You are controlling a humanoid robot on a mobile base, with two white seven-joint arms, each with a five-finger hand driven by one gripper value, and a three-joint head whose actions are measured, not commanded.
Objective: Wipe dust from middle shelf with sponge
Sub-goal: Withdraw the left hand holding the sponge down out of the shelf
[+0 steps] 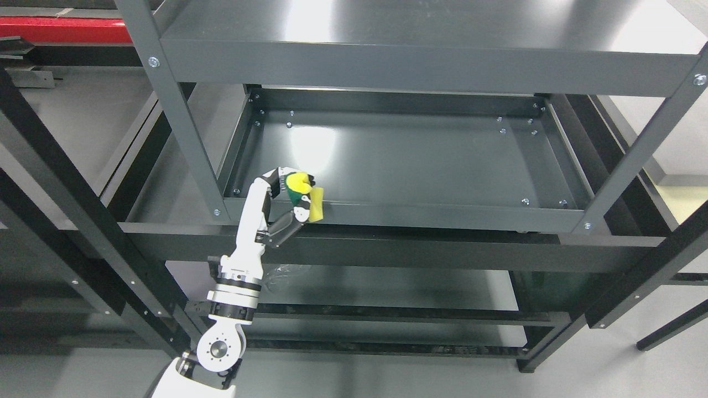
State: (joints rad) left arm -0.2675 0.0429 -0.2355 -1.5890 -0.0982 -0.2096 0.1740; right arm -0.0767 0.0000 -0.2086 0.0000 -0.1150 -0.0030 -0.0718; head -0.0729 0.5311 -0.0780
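**Left hand with sponge at front-left lip of middle shelf**

Head view, looking down into a dark grey metal rack (166, 105).

- Left arm comes up from the lower left. White segmented forearm, black joints. Left hand (279, 204) is at the front-left corner of the middle shelf (398, 160), fingers curled tight round the sponge (307, 196).
- Sponge: yellow foam with a green scrub layer. It looks squashed in the grip. One yellow block end hangs down over the shelf's front lip (442, 213), touching or just above it; can't tell which. Long axis runs roughly vertical in the picture, tilted slightly; green side faces the palm, yellow faces right and towards the shelf.
- Shelf is a shallow tray: flat glossy painted steel, raised rim on all four sides, small bolt heads near the corners. A bright light reflection sits on the left part of the floor, just behind the hand.
- Room to move: tray floor is open to the right and back of the hand. The left front post stands just beside the wrist. Top shelf (431, 50) overhangs the back part of the tray.
- Lower shelf (387, 287) visible below, same grey finish.
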